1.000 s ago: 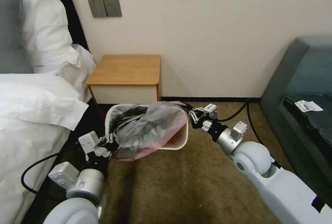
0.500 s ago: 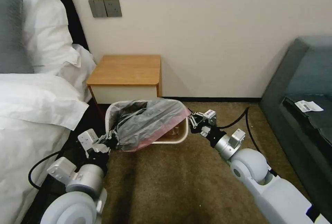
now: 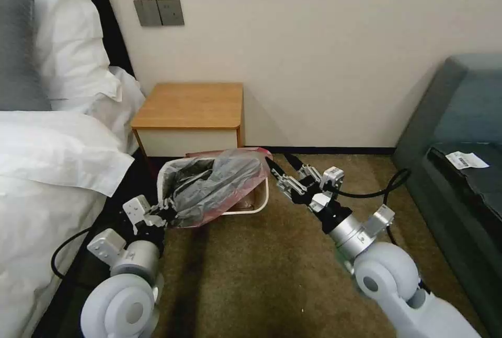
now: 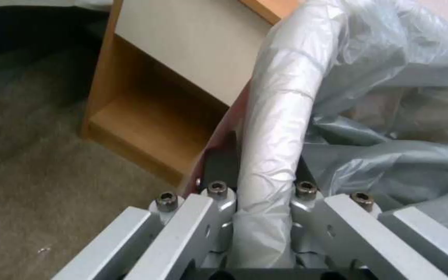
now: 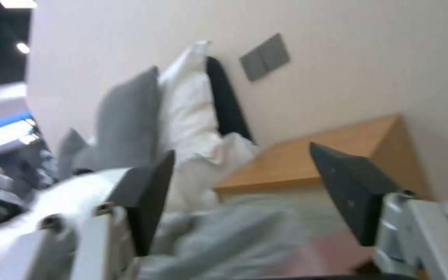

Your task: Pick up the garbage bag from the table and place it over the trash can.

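Carpet covers the floor point(image 3: 272, 275) between a bed point(image 3: 47, 171) at nine o'clock and a dark sofa point(image 3: 460, 134) at three o'clock, with the table point(image 3: 191, 105) set against the wall at twelve o'clock. Starting at the left, the left gripper point(image 3: 163, 214) is seen low beside the bed, at about eight o'clock from the trash can point(image 3: 246, 207). In the left wrist view its fingers are clamped on the trash can's rim through the garbage bag point(image 3: 219, 184), with the film drawn taut up out of the grip.

The trash can is held up off the carpet just in front of the table. The bag is draped over its left and middle portion; the pink-red band lies along the near side, while the right-hand rim at three o'clock is left bare.

Further right, the right gripper point(image 3: 282, 173) is held just beside that bare corner with its fingers spread and nothing between them, as is confirmed in the right wrist view.

Several failures are judged possible. With one side held only, the thin film could be dragged off the rim or torn by a further pull from the left. The light can could be tipped or slid. The loose right edge could slump inside before it is hooked over.
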You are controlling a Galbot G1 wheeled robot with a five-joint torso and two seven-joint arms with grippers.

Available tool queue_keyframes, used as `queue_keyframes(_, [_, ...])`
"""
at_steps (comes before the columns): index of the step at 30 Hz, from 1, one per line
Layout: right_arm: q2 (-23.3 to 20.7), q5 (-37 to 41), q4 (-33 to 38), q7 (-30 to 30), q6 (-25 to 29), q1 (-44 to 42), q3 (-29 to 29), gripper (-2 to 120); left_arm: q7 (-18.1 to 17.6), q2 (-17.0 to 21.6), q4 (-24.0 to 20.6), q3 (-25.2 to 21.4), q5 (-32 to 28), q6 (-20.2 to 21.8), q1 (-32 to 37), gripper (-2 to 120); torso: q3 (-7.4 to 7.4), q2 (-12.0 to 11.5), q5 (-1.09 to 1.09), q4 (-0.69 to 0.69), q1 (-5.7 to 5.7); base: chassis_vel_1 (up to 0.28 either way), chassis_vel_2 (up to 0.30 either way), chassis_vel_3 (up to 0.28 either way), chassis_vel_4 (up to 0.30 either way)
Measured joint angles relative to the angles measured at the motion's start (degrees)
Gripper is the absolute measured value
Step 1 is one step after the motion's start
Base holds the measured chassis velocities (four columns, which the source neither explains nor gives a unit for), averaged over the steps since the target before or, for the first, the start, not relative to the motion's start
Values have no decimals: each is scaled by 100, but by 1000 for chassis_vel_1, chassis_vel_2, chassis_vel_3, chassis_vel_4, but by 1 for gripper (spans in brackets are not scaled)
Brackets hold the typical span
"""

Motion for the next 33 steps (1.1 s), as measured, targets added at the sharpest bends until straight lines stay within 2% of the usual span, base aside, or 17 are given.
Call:
queue_keyframes(1, [32, 212, 146, 64, -46, -91, -59, 78, -2, 0, 16, -2, 0, -7, -24, 8, 0, 0, 0, 0, 0, 0, 0, 0, 0])
queue_keyframes(2, [32, 212, 146, 64, -46, -91, -59, 78, -2, 0, 16, -2, 0, -7, -24, 8, 0, 0, 0, 0, 0, 0, 0, 0, 0])
queue_keyframes(4, [129, 871, 514, 435, -110, -359, -301, 89, -19, -14, 64, -10, -1, -40, -95, 8, 0, 0, 0, -1, 0, 0, 0, 0, 0])
queue_keyframes(5, [129, 871, 514, 435, -110, -359, -301, 89, -19, -14, 64, -10, -1, -40, -95, 8, 0, 0, 0, -1, 0, 0, 0, 0, 0])
queue_keyframes(7, [314, 1216, 773, 780, -136, -612, -628, 98, -24, -46, 68, -4, -3, -68, -130, 8, -1, 0, 0, -1, 0, 0, 0, 0, 0])
queue_keyframes(12, [570, 1167, 670, 935, -143, -727, -868, 100, -25, -131, -19, 40, -4, -82, -101, 8, -1, 0, -1, -2, 0, 0, 0, 0, 0])
queue_keyframes(18, [868, 1063, 180, 1099, -153, -561, -1049, 100, -2, -205, -274, 103, 140, -135, 146, 8, -1, 0, 1, 0, 0, 0, 0, 0, 0])
queue_keyframes(33, [970, 854, -285, 1125, -203, -234, -1100, 100, 20, -252, -633, 122, 317, -134, 380, 8, 0, -1, 1, 0, 0, 0, 0, 0, 0])
